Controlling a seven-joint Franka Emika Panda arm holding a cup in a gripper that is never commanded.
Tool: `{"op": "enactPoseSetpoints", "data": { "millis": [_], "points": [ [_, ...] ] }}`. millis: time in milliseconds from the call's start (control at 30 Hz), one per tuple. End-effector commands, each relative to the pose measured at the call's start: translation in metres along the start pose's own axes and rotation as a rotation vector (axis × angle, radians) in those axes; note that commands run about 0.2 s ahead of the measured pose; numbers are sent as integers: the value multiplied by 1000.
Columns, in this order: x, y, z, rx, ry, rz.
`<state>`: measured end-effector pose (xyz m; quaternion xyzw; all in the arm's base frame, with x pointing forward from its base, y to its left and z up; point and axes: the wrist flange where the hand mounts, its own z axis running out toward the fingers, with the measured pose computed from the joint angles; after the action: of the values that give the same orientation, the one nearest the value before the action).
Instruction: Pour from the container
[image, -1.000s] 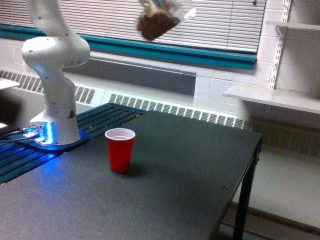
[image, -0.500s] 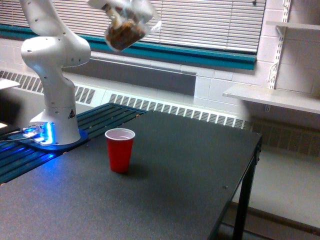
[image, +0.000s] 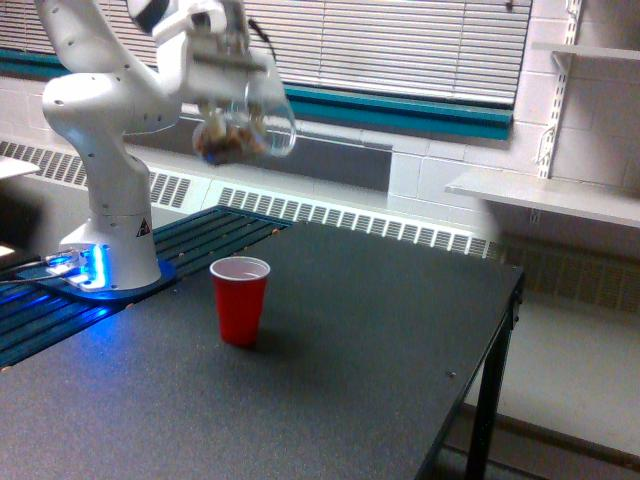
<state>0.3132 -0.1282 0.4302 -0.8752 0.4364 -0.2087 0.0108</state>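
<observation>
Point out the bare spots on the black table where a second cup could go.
Most of the dark speckled tabletop is bare: the wide stretch between the opaque red plastic cup and the table's edge on the exterior view's right, and the front strip below the cup. It is crowded only toward the exterior view's left, by the white robot base and blue-lit slats.

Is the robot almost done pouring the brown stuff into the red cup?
Not yet. Done: the claw already has the clear container picked up and held in the air. In hand: the container, brown stuff showing at its low end, hangs high above the red cup. Left: the pour itself. The red cup's white inside looks empty, and nothing is falling.
</observation>
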Motion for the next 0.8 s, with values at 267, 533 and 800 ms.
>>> {"op": "enactPoseSetpoints", "data": {
  "millis": [267,533,800],
  "points": [
    [-53,24,42,-78,-139,-22],
    [-53,28,37,-85,-141,-7],
    [-60,23,31,-77,-165,0]
  ]
}}
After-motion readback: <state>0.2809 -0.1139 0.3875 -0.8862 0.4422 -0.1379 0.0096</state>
